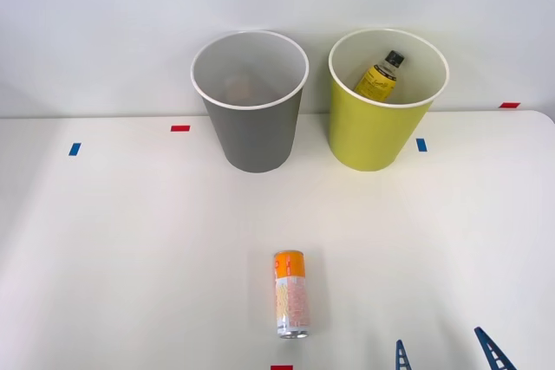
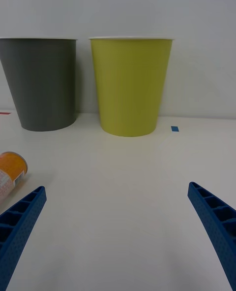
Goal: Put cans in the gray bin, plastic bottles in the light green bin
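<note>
White table (image 1: 130,257): orange-topped can (image 1: 291,294) lies left of the wide, empty gripper (image 1: 447,348), path unblocked.

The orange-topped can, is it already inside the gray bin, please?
No, the can lies on its side on the table, short of the gray bin.

The gray bin (image 1: 251,103) stands at the back of the counter (image 1: 130,257), with the light green bin (image 1: 387,100) just to its right. The plastic bottle (image 1: 381,75) leans inside the light green bin. The can (image 1: 291,294) lies on its side well in front of the gray bin, with the open claw (image 1: 445,351) to the can's right.
</note>
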`<state>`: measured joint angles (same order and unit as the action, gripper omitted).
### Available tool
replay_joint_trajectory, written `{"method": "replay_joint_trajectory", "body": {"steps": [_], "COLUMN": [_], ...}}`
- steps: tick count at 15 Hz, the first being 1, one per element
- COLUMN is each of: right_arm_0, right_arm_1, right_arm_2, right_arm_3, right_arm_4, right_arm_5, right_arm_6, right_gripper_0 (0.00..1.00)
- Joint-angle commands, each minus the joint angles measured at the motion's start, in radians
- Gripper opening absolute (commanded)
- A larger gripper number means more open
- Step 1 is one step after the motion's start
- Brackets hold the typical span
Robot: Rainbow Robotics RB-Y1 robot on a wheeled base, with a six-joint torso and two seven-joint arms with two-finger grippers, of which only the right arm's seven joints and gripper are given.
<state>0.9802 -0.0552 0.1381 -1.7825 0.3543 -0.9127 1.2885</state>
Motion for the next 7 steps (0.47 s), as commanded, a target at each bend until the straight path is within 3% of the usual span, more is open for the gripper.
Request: {"method": "replay_joint_trajectory", "body": {"steps": [1,7], "right_arm_0": [0.000,0.000], "right_arm_1": [0.000,0.000], "right_arm_2": [0.000,0.000], "right_arm_3": [0.000,0.000], "right_arm_4": [0.000,0.000], "right_arm_5": [0.000,0.000], "right_arm_6": [0.000,0.000], "right_gripper_0": [1.00,1.00]}}
